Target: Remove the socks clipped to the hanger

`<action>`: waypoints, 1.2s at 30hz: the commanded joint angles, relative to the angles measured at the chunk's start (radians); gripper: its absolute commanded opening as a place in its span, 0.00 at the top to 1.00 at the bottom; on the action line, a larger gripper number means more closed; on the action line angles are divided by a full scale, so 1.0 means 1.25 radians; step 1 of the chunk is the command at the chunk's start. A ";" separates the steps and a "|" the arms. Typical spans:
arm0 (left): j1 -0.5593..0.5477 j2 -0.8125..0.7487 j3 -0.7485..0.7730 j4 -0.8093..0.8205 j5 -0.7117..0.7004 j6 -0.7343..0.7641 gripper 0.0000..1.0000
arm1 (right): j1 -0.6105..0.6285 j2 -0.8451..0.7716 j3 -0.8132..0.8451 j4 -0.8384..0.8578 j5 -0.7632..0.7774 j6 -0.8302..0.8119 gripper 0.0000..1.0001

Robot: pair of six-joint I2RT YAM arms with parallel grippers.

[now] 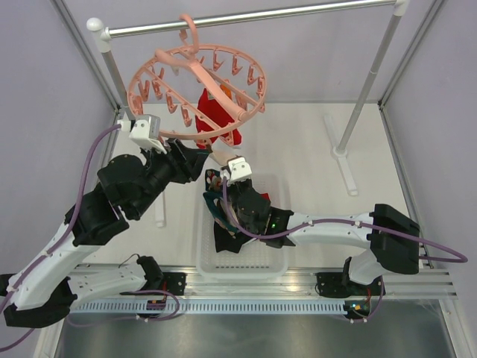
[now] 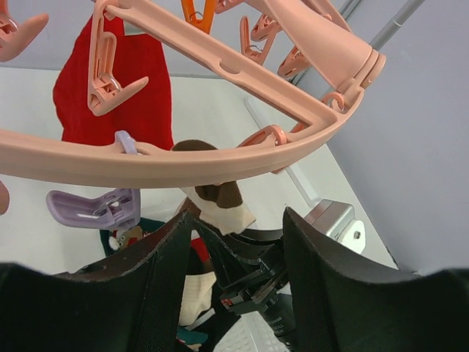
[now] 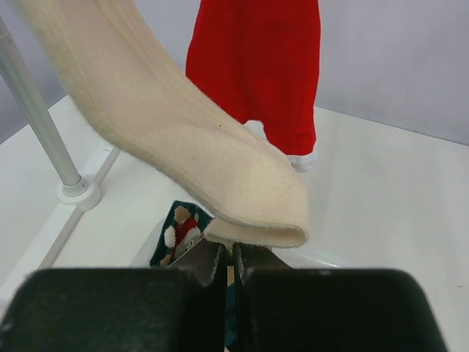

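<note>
Top view: the hanger [image 1: 203, 74] hangs tilted from the rail [image 1: 261, 16] at upper centre. The red socks [image 1: 212, 119] are clipped under its lower right rim. The beige sock [image 1: 220, 156] dangles just below them, at frame centre. The left pincer [image 1: 195, 160] sits just left of that sock and the right pincer [image 1: 218, 183] just beneath it, above the basket [image 1: 279, 224] on the surface [image 1: 313, 179]. Dark socks lie in the basket.

Left wrist view: the hanger rim [image 2: 183, 165] crosses mid frame, with the red socks [image 2: 124, 81] at upper left and a purple clip [image 2: 95, 209] at left. The beige sock [image 2: 220, 202], brown at its top, hangs from the rim at centre. The left pincer [image 2: 234, 271] is part open and holds nothing, its gap lined up under that sock.

Right wrist view: the beige sock [image 3: 183, 147] slants from upper left down to centre, with the red socks [image 3: 256, 66] behind at top and a teal sock [image 3: 183, 229] low. The right pincer [image 3: 229, 268] is closed, with the sock's tip right above it. Whether fabric is nipped, cannot tell.

Step judged: free the beige sock. To do it well, the left pincer should close on the sock near its clip, not on the rim. The pull should go straight down so the ring doesn't swing or come off the rail, then release over the basket.
</note>
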 commanded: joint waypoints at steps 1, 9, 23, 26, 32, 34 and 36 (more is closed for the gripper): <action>-0.001 0.012 0.019 0.046 -0.017 -0.001 0.42 | -0.002 0.010 0.039 0.007 0.009 -0.003 0.99; 0.000 0.036 0.026 0.063 -0.025 0.008 0.43 | 0.000 0.026 0.058 -0.002 0.008 -0.001 0.99; 0.000 0.040 0.008 0.098 -0.082 0.021 0.44 | 0.000 0.040 0.083 -0.029 0.004 0.010 0.99; 0.000 0.046 0.010 0.099 -0.087 0.025 0.44 | 0.001 0.042 0.089 -0.035 0.003 0.010 0.99; 0.000 0.055 0.012 0.100 -0.103 0.032 0.44 | 0.001 0.052 0.096 -0.042 0.002 0.011 0.99; 0.000 0.056 0.012 0.101 -0.114 0.037 0.44 | 0.001 0.053 0.099 -0.042 0.002 0.010 0.99; 0.000 0.060 0.012 0.103 -0.123 0.042 0.44 | 0.001 0.055 0.098 -0.044 0.002 0.010 0.99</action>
